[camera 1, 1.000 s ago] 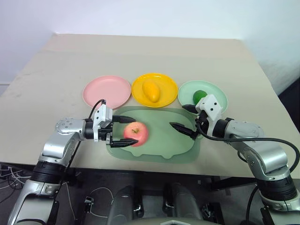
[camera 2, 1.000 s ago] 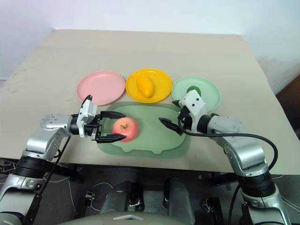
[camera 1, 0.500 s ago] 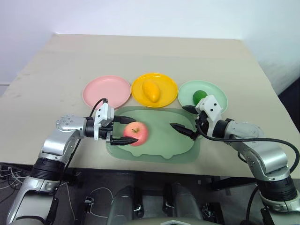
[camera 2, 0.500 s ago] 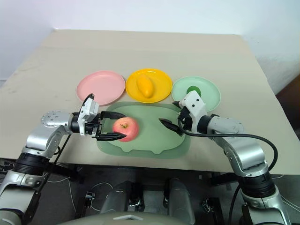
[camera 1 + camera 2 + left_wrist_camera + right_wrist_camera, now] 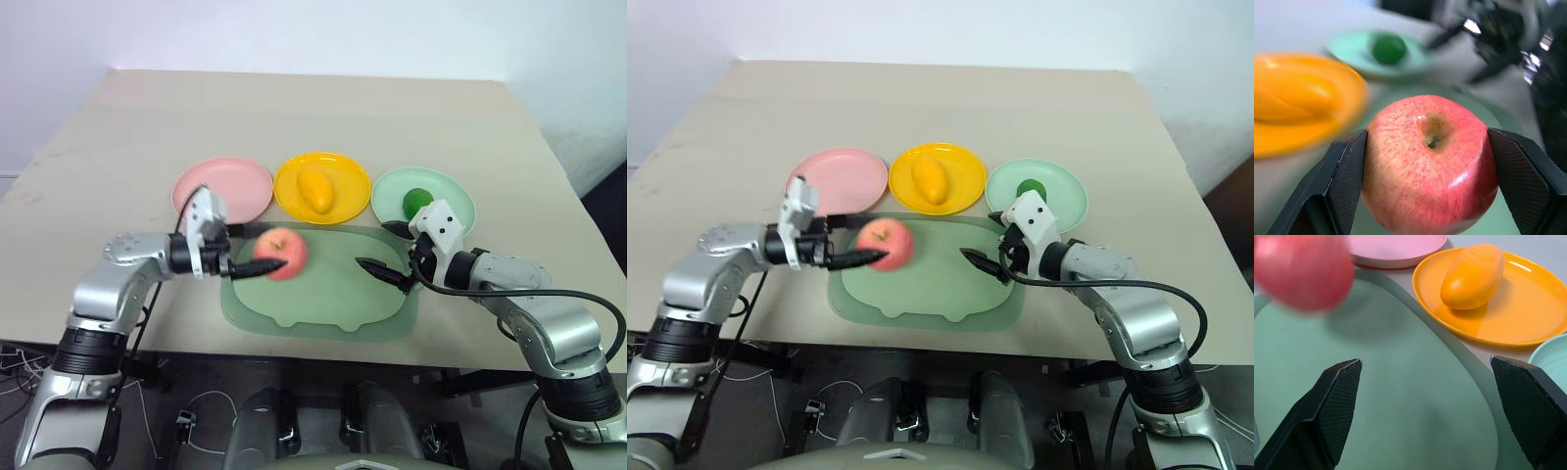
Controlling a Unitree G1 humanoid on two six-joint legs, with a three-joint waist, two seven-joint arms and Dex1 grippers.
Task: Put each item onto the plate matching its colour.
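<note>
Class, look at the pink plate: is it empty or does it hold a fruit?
Empty. The pink plate shows bare; the apple sits clamped in the left gripper, over the tray.

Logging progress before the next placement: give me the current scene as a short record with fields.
apple: gripped between the left gripper's fingers, above the tray's left part
left gripper: shut on the apple
right gripper: open, nothing in it, over the tray's right edge
mango: lying on the yellow plate
lime: on the mint green plate
pink plate: no fruit on it
tray: no fruit resting on it
left to do: apple onto the pink plate
</note>
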